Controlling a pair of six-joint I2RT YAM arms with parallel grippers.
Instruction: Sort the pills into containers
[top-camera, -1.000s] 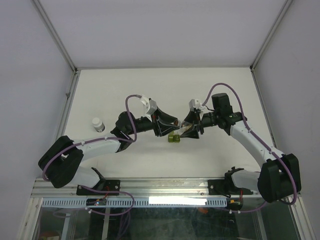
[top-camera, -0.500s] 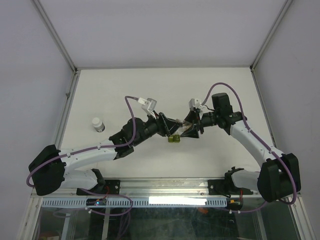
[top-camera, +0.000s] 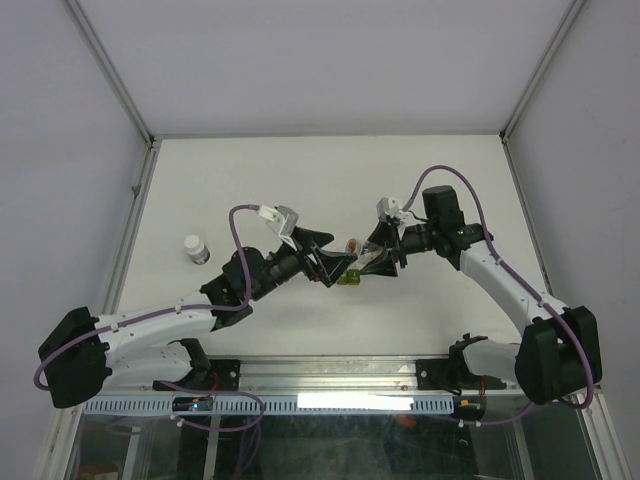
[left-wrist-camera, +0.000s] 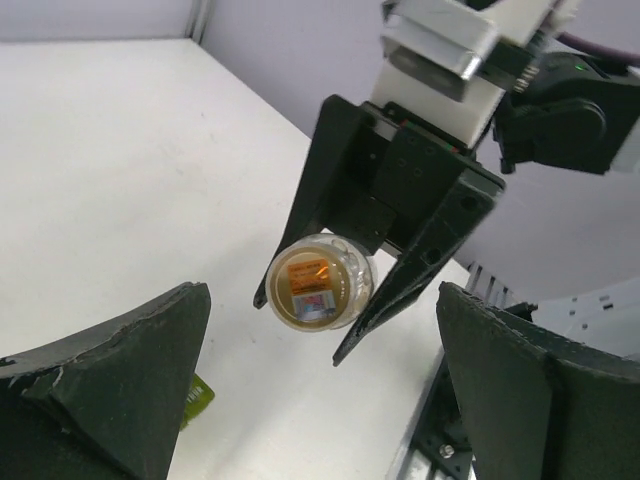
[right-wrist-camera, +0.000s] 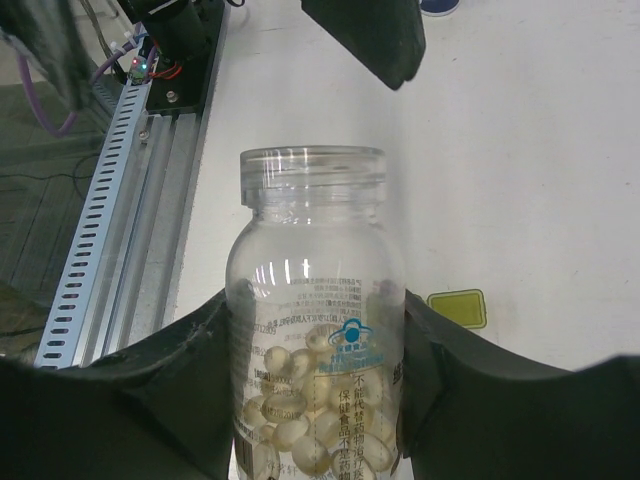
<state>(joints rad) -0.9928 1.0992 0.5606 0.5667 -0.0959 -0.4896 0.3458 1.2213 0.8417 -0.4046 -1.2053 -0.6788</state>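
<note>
While my right gripper (top-camera: 375, 258) clamps one clear round bottle (right-wrist-camera: 314, 300) around its belly, neck pointing at my other arm, glossy tan oval pills (right-wrist-camera: 300, 425) lie heaped inside (too many to count). Two flat green square boxes lie on the white table (top-camera: 300, 180) just beside the bottle. My left gripper (top-camera: 338, 268) gapes wide, holding nothing, facing the bottle. One white-capped vial (top-camera: 196, 249) stands well apart.

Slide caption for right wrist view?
Right gripper grips a clear plastic bottle of tan pills over the white table; a small olive-green square box lies beyond.
</note>
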